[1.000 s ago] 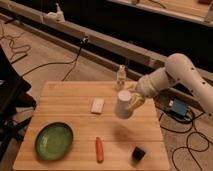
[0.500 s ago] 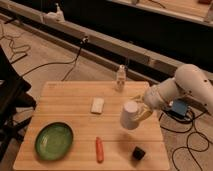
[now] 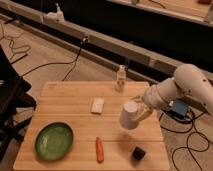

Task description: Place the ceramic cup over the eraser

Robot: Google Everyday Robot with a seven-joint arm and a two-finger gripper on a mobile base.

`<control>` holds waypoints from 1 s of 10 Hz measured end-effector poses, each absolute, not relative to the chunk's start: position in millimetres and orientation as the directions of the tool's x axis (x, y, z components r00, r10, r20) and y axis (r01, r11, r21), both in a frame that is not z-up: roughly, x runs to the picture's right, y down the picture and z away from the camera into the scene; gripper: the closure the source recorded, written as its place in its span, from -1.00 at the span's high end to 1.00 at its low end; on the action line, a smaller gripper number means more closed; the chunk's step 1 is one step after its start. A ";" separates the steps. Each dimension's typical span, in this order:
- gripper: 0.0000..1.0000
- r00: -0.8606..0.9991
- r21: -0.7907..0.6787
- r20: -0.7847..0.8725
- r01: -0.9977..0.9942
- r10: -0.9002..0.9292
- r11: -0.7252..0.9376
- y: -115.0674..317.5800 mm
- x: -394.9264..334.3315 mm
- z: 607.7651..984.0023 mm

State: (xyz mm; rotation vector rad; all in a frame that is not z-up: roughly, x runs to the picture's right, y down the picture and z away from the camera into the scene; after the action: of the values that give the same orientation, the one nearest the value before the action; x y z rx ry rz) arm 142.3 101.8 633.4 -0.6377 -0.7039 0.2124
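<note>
The white ceramic cup (image 3: 129, 115) hangs tilted above the wooden table (image 3: 70, 102), held at its right side by my gripper (image 3: 142, 111), which comes in from the right on a white arm. The black eraser (image 3: 138, 153) lies on the table near the front right corner, below and slightly right of the cup, apart from it. The gripper is shut on the cup.
A green plate (image 3: 53, 141) sits at the front left. An orange carrot (image 3: 99, 149) lies at the front middle. A flat white block (image 3: 97, 105) lies mid-table. A small white bottle (image 3: 120, 78) stands at the back edge. Cables lie on the floor around.
The gripper has carried the cup toward the front right of the table, closer to the eraser.
</note>
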 end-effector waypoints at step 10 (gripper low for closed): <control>-1.00 0.718 -0.636 0.493 -0.088 0.491 0.767 167.0 181.2 583.2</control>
State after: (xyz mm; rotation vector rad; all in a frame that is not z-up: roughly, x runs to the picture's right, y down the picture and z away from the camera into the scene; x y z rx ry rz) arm 181.2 167.0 583.2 -0.6237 -0.7034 0.3440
